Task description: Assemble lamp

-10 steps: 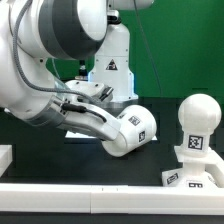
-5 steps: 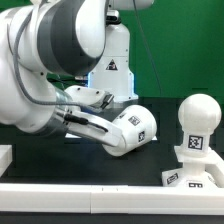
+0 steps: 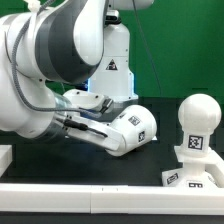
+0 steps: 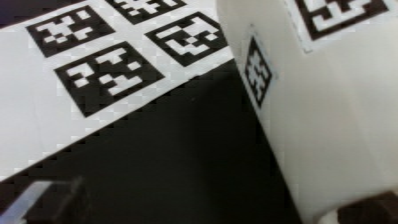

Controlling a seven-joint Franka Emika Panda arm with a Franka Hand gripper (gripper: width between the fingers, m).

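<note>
The gripper itself is visible in the exterior view by the shade, at the end of the robot arm [image 3: 60,70], which fills the exterior view's left and most of its upper half, and the jaws are spread; in the wrist view a blurred dark fingertip shows at each lower corner, wide apart. The wrist view is close and soft: it shows the marker board [image 4: 107,50] with several black-and-white tags lying on the black table [image 4: 178,160], and beside it a tall matte white surface [image 4: 338,120] carrying two tags, cut off by the frame so its shape cannot be made out. In the exterior view the shade [image 3: 130,128] lies on its side on the black table [image 3: 150,160] near the middle, a tapered white cup with square tags on its wall, its narrower end partly covered by the gripper. Whether anything touches it there is not visible. Well apart, at the exterior view's right, the bulb [image 3: 199,112] stands upright with its smooth round head on top and a tag on its front, seated on the flared base [image 3: 192,165], which carries tags low on its skirt and is cut off by the white ledge [image 3: 110,195] along the front. Behind stands the white robot pedestal [image 3: 112,60] with a triangle logo, before a green backdrop [image 3: 180,40].
</note>
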